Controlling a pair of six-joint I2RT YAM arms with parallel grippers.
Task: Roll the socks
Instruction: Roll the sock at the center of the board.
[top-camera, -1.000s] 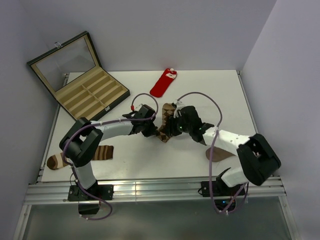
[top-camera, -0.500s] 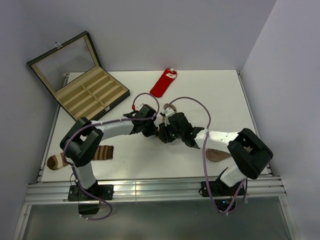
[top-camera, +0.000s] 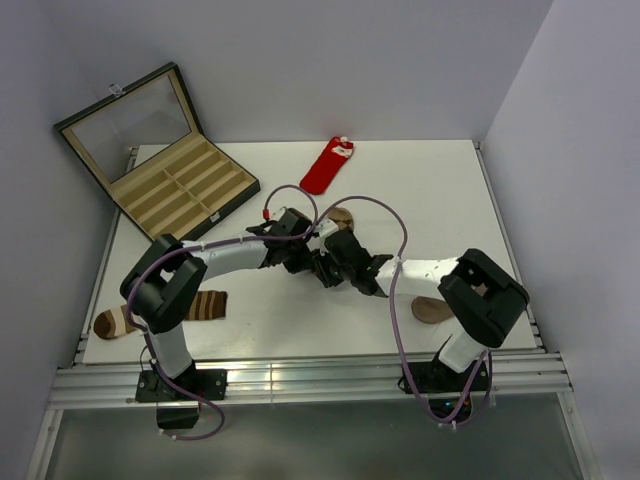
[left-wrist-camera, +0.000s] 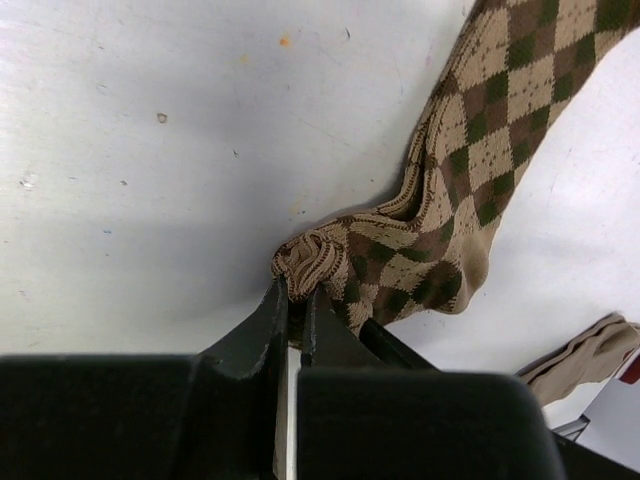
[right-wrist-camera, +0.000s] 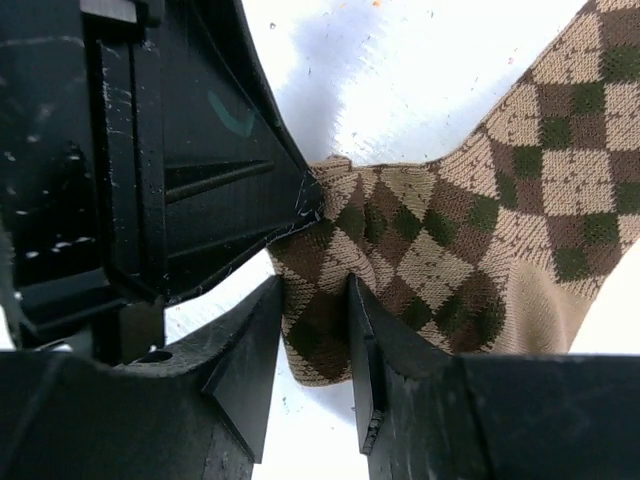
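Note:
The argyle sock (left-wrist-camera: 470, 170) lies mid-table, tan with dark brown diamonds, one end bunched into a small wad. My left gripper (left-wrist-camera: 296, 290) is shut on that wad. My right gripper (right-wrist-camera: 315, 295) meets it from the other side, its fingers (right-wrist-camera: 255, 340) pressed on both sides of a fold of the same sock (right-wrist-camera: 440, 250). From above, the two grippers (top-camera: 312, 262) (top-camera: 332, 268) sit tip to tip and cover most of the sock; only its far end (top-camera: 340, 215) shows. The red sock (top-camera: 328, 166) with a white cuff lies flat at the back, untouched.
An open compartment case (top-camera: 170, 170) stands at the back left. A brown-and-cream striped sock (top-camera: 160, 312) lies at the front left beside the left arm. A plain tan sock (top-camera: 432, 310) lies under the right arm's elbow near the front edge.
My right gripper has come down onto the argyle sock beside the left gripper, gathering the sock between them. The left gripper has held its place and grip.

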